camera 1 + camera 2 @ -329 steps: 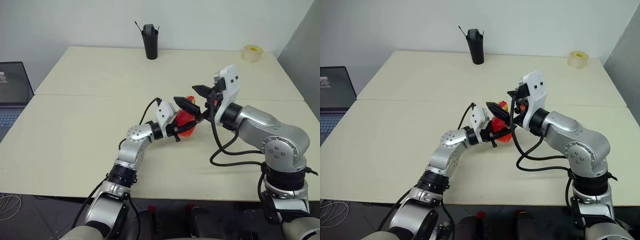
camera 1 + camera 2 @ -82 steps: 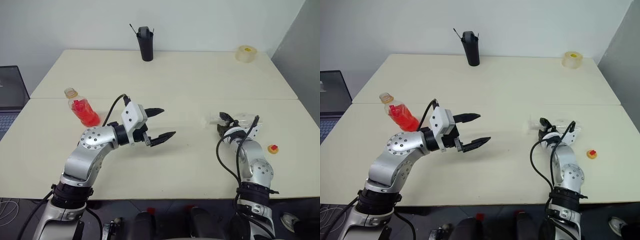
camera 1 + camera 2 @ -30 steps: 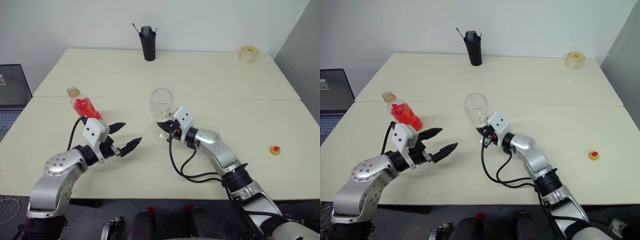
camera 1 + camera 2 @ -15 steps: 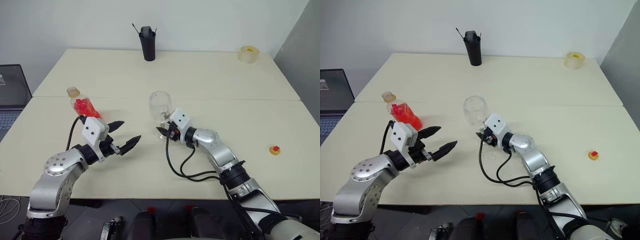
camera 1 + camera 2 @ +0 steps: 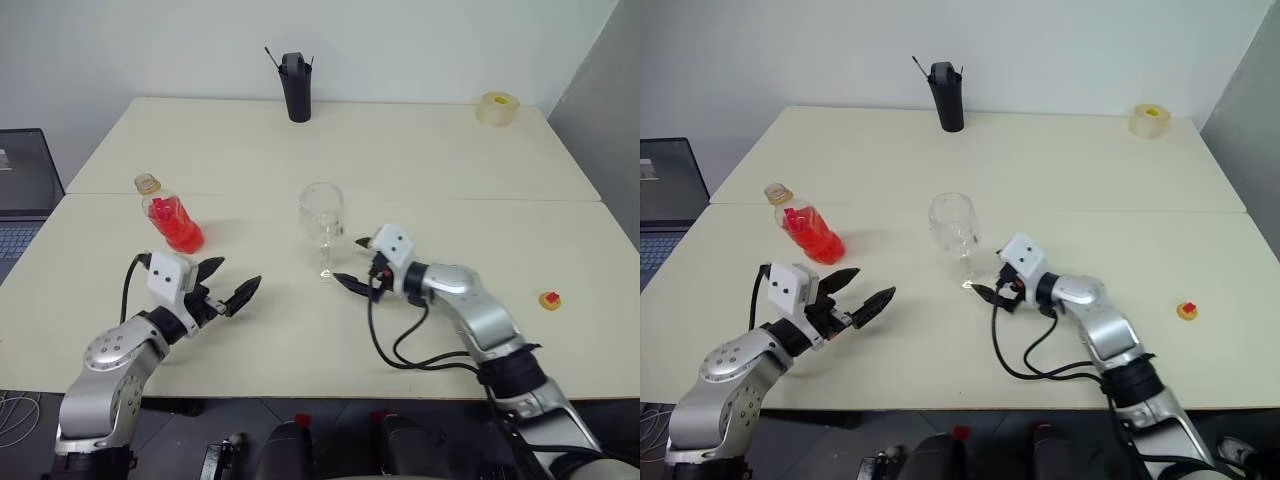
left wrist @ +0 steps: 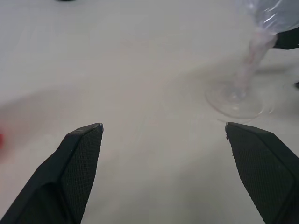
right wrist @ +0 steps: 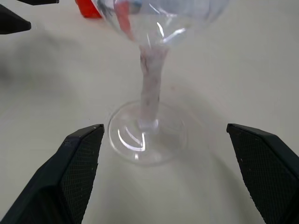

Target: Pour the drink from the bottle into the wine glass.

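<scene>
Bottle [image 5: 172, 218] upright, capless, just beyond spread-open left gripper [image 5: 228, 283]; right gripper [image 5: 357, 262] open, empty, beside wine glass [image 5: 322, 222].

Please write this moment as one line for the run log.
left claw: open, empty | right claw: open, beside wine glass | wine glass: upright, empty | bottle: uncapped, drink inside | pour: not started

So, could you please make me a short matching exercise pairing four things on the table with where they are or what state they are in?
Things:
1. bottle
2. wine glass
3. red cap
4. tape roll

Places or states:
A. far right corner of the table
B. upright and empty, mid-table
C. uncapped, holding red drink, on the left
D. lying loose near the right edge

Pairs: 1-C, 2-B, 3-D, 4-A
</scene>
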### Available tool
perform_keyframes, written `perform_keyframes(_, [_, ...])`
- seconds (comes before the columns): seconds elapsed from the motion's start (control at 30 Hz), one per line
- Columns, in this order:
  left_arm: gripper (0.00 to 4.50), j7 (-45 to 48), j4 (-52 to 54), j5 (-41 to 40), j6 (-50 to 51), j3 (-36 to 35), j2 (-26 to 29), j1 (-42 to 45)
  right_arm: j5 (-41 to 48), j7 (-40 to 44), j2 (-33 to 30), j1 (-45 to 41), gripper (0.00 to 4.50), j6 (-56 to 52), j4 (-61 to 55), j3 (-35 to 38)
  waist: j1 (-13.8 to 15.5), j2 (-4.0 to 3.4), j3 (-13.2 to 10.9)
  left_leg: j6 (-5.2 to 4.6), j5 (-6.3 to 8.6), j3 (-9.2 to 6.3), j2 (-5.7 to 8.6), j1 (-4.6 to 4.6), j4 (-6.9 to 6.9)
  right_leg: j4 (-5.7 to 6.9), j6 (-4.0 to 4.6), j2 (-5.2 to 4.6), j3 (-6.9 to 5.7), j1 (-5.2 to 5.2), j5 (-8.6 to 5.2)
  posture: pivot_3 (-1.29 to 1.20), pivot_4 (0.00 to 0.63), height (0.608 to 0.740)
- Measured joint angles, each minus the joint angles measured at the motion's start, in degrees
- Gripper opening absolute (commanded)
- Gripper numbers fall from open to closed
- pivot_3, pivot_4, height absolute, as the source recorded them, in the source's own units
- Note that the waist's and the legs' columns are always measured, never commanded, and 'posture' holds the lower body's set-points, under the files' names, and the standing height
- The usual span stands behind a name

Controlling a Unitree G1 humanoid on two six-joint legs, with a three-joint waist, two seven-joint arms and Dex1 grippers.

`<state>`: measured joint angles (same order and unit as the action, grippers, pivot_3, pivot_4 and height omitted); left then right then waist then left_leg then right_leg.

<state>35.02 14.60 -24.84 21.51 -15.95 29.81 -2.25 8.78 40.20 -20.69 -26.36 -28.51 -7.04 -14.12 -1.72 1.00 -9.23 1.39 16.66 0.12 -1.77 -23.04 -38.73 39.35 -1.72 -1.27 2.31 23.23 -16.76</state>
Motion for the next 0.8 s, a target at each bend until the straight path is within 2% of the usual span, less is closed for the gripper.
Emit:
perform_keyframes(0.07, [4.50,-1.8,-0.8,0.7,-1.6,-0.8,-0.8,-0.4,2.3,1.6,-3.4,0.4,4.49,-3.9,-4.9,1.9,0.0,0.01,0.0,0.00,0.00,-0.04,0.00,0.00,0.00,-0.03,0.00,0.00,0.00,-0.03,0.00,0.00,0.150,0.740])
perform_keyframes(0.13, [4.50,-5.1,-1.9,2.1,-3.7,-2.8,-2.5,-1.1,8.1,4.8,-9.7,-0.3,4.49,-11.4,-12.2,5.9,0.1,0.00,0.0,-0.02,0.01,-0.04,0.01,0.00,-0.01,-0.07,0.00,-0.01,-0.01,-0.06,0.00,0.00,0.150,0.740])
perform_keyframes(0.23, [4.50,-9.5,-3.7,4.1,-6.2,-4.8,-4.4,-1.2,17.2,6.5,-15.2,-9.1,4.49,-21.5,-16.9,14.7,-0.2,0.01,0.0,-0.02,0.01,-0.04,-0.02,0.03,0.02,-0.04,0.01,-0.02,-0.01,-0.04,0.01,0.00,0.150,0.740])
perform_keyframes(0.33, [4.50,-11.8,-6.0,6.3,-8.5,-4.4,-5.6,0.4,25.5,6.7,-15.3,-21.8,4.49,-27.5,-17.9,20.3,-0.1,0.03,0.0,-0.02,0.01,-0.13,-0.02,0.05,0.05,-0.06,0.04,0.08,-0.07,-0.07,0.00,0.00,0.150,0.740])
perform_keyframes(0.47, [4.50,-15.4,-9.7,8.8,-11.5,-4.2,-6.8,4.8,32.0,5.6,-12.4,-30.3,4.49,-32.3,-15.8,20.8,0.0,0.14,0.0,-0.02,0.01,-0.10,-0.02,-0.01,0.02,-0.10,0.04,0.00,-0.06,-0.07,0.01,0.00,0.150,0.740])
perform_keyframes(0.63, [4.50,-19.0,-12.3,9.9,-12.0,-4.7,-6.9,8.2,35.8,4.4,-11.3,-34.7,4.49,-35.4,-12.0,20.6,0.1,0.14,0.0,-0.03,0.01,-0.08,0.04,-0.13,0.00,-0.24,-0.03,-0.18,-0.10,-0.05,0.05,0.00,0.150,0.740])
perform_keyframes(0.8, [4.50,-21.0,-13.3,10.2,-11.9,-4.7,-7.0,10.9,36.7,4.8,-12.3,-35.2,4.49,-35.8,-11.3,18.7,0.1,0.14,0.1,-0.03,0.01,-0.09,0.02,-0.16,0.00,-0.23,-0.02,-0.18,-0.11,-0.03,0.05,0.00,0.150,0.740])
